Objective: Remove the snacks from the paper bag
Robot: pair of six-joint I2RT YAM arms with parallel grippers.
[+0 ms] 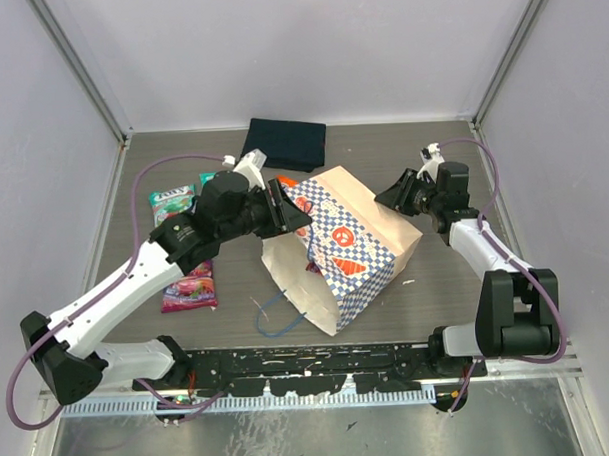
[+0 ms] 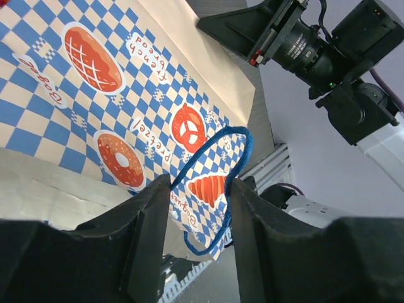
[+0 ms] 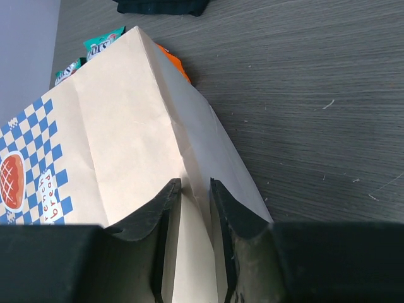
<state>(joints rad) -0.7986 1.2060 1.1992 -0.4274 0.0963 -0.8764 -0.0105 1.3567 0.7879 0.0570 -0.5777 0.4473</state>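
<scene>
The checkered paper bag [image 1: 355, 236] lies on its side, its cream mouth facing the near left. My left gripper [image 1: 296, 216] is at its upper rim; in the left wrist view the jaws [image 2: 199, 183] stand apart with a blue cord handle [image 2: 243, 145] looped between them. My right gripper [image 1: 388, 197] is at the bag's plain base and is closing on a paper fold [image 3: 196, 183]. Snacks lie left of the bag: two teal pouches [image 1: 171, 200] [image 1: 208, 178], a purple one [image 1: 190, 287], and an orange one [image 3: 173, 60] behind the bag. Any snacks inside are hidden.
A dark navy folded cloth [image 1: 287, 144] lies at the back centre. The bag's other blue handle [image 1: 273, 314] trails on the table near the front rail [image 1: 319, 363]. Grey walls close in the left, right and back.
</scene>
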